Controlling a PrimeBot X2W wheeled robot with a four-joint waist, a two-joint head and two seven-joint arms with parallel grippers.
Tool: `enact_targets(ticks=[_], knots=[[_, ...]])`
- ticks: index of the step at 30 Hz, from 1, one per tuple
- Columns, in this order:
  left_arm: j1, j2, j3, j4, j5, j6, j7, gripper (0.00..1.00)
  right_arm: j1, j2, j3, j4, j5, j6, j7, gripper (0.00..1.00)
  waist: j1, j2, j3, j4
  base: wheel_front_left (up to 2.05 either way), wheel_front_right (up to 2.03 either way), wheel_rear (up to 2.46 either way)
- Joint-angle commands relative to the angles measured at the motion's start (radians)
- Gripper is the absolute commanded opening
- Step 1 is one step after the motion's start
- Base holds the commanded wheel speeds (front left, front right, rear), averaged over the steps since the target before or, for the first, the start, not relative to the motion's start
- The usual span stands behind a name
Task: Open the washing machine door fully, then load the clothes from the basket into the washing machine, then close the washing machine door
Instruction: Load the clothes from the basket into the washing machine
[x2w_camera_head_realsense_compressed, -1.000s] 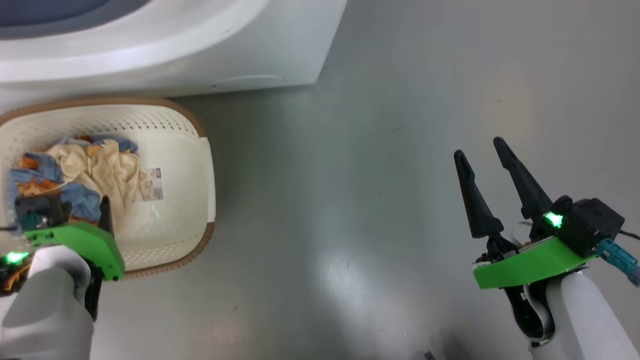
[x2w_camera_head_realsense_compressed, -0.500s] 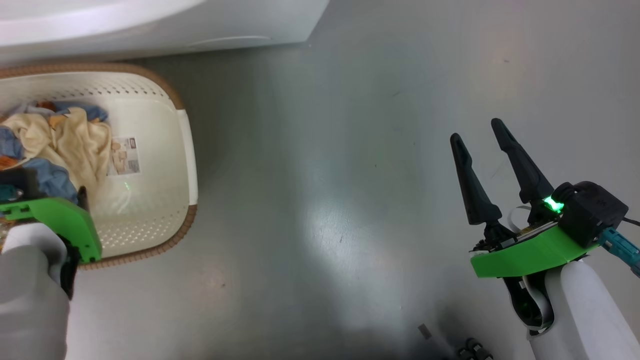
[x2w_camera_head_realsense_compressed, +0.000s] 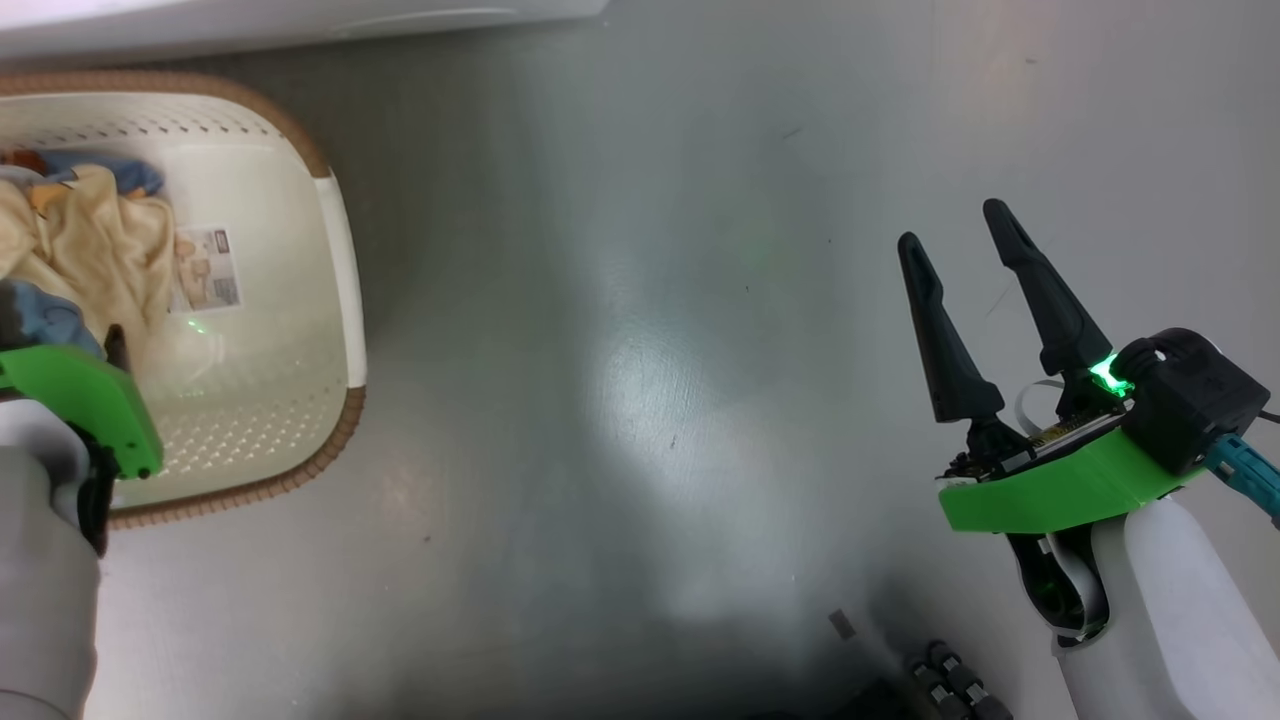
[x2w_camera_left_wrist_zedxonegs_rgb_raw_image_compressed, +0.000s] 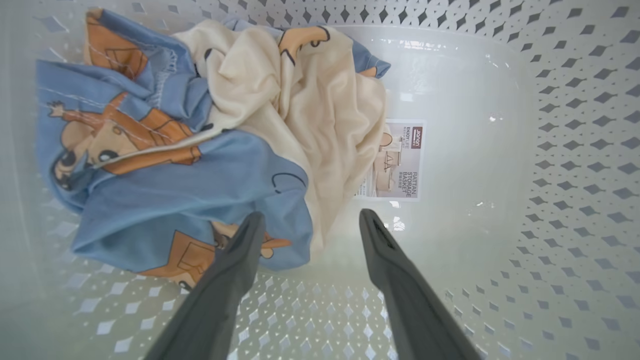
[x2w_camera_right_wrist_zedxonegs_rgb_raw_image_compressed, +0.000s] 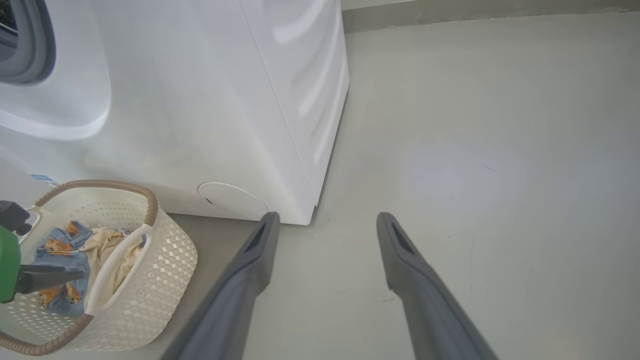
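Right wrist view: the washing machine (x2w_camera_right_wrist_zedxonegs_rgb_raw_image_compressed: 210, 100) stands on the floor (x2w_camera_right_wrist_zedxonegs_rgb_raw_image_compressed: 500, 150), with the basket (x2w_camera_right_wrist_zedxonegs_rgb_raw_image_compressed: 170, 265) just in front of its lower panel. The clothes (x2w_camera_left_wrist_zedxonegs_rgb_raw_image_compressed: 200, 180) lie bunched at one end of the basket, cream piece over bear-print fabric. The left gripper (x2w_camera_left_wrist_zedxonegs_rgb_raw_image_compressed: 311, 215) hangs inside the basket, fingers spread and empty, at the heap's edge. The right gripper (x2w_camera_right_wrist_zedxonegs_rgb_raw_image_compressed: 327, 216) hangs spread and empty above bare floor. Recommended: lower the left fingers astride a thick fold, then close; avoid the perforated wall and the paper label (x2w_camera_left_wrist_zedxonegs_rgb_raw_image_compressed: 400, 160)
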Motion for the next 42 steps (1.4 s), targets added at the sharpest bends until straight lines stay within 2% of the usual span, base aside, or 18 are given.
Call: enact_targets(ticks=[1, 42], knots=[[0.015, 0.055, 0.012, -0.004, -0.010, 0.014, 0.003, 1.00, 0.024, 0.000, 0.025, -0.025, -0.008, 0.001, -0.005, 1.00, 0.0000, 0.0000, 0.010, -0.002, 0.00, 0.00, 0.00], [-0.083, 0.098, -0.001, -0.004, -0.082, 0.066, 0.010, 1.00, 0.013, -0.024, 0.048, -0.073, -0.018, 0.001, -0.005, 1.00, 0.0000, 0.0000, 0.117, -0.017, 0.00, 0.00, 0.00]])
